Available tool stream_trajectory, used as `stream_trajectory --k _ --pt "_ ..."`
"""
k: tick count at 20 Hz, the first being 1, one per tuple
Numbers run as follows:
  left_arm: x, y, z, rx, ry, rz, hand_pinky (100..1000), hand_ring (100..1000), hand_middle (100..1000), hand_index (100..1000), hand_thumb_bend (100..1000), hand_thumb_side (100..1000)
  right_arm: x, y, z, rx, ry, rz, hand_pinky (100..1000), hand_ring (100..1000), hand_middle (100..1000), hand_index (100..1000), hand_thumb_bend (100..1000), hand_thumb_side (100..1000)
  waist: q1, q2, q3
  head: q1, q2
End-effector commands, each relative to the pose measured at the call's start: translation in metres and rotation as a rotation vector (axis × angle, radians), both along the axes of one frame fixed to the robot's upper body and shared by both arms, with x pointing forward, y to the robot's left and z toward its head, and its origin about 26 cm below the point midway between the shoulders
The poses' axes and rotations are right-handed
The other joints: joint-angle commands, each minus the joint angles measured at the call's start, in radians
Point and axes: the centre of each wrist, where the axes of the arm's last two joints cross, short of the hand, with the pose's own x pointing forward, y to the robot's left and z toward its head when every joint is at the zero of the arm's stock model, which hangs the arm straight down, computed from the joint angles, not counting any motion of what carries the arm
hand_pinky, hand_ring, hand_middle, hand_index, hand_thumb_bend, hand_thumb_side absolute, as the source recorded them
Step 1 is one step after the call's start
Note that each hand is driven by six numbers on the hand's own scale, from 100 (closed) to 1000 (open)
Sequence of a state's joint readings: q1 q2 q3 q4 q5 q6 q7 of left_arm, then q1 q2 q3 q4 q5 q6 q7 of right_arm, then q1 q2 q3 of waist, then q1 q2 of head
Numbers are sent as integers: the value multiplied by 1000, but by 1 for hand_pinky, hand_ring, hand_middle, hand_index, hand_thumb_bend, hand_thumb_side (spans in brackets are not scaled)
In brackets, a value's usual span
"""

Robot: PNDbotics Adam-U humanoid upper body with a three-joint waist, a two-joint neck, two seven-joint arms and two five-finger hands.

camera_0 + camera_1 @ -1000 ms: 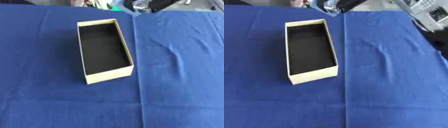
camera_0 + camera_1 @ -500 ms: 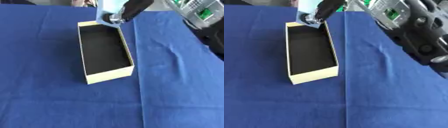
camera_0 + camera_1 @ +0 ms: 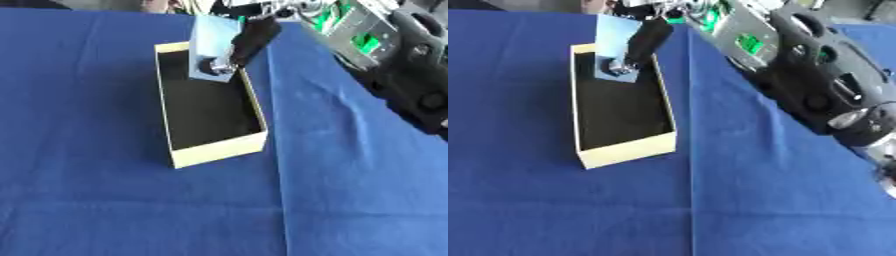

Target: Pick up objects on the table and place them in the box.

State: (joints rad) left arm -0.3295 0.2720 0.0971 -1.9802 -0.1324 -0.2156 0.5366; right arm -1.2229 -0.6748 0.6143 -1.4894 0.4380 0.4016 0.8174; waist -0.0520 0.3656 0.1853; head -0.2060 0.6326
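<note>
Blue cloth [image 3: 105,200] covers table. Cream box [image 3: 219,150], black inside, stands open. Right hand [image 3: 249,40] grips a light-blue box-shaped item [image 3: 210,47], fingers clamped, above the box's far end. Left hand unseen

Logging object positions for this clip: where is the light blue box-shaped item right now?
The light blue box-shaped item is held up by the right robot hand over the far end of the box, left of the view's centre.

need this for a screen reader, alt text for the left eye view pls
The robot's right hand holds a box-shaped light blue object over the far end of an open cream box with a dark inside, on a blue cloth.
</note>
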Motion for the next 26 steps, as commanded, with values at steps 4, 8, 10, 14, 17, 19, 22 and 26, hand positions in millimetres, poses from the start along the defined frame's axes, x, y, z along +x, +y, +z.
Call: stream_trajectory --k 4,8,10,14,17,19,22,26 --pt "-2 -2 9 7 -33 -12 540 688 622 721 100 713 7 4 -3 -21 108 -71 647 755 631 731 100 496 1 -14 6 -8 11" --pt "-2 -3 9 7 -36 -15 540 689 622 721 100 713 16 4 -14 -56 104 -95 659 783 705 791 100 602 -2 -11 8 -20 21" --pt "-2 -3 9 5 -37 -15 540 689 623 721 100 713 20 4 -19 -75 97 -100 667 794 729 803 100 613 -2 -9 11 -29 24" --pt "-2 -3 8 3 -35 -15 540 689 623 721 100 714 23 5 -22 -94 81 -102 695 824 784 849 100 686 -1 -6 13 -36 29" --pt "-2 -3 8 2 -32 -14 541 689 623 721 100 714 22 4 -18 -102 57 -101 729 862 834 907 100 731 1 -6 12 -37 32" --pt "-2 -3 7 2 -30 -14 541 690 623 721 100 714 20 3 -14 -101 40 -96 741 876 855 929 100 749 2 -6 10 -37 33" --pt "-2 -3 7 3 -29 -14 541 690 623 721 100 714 15 3 -8 -100 17 -82 747 882 865 951 217 742 2 -7 7 -37 35" --pt "-2 -3 7 3 -28 -14 541 690 624 721 100 714 14 1 -6 -108 4 -78 756 893 887 979 314 715 3 -8 6 -38 33"
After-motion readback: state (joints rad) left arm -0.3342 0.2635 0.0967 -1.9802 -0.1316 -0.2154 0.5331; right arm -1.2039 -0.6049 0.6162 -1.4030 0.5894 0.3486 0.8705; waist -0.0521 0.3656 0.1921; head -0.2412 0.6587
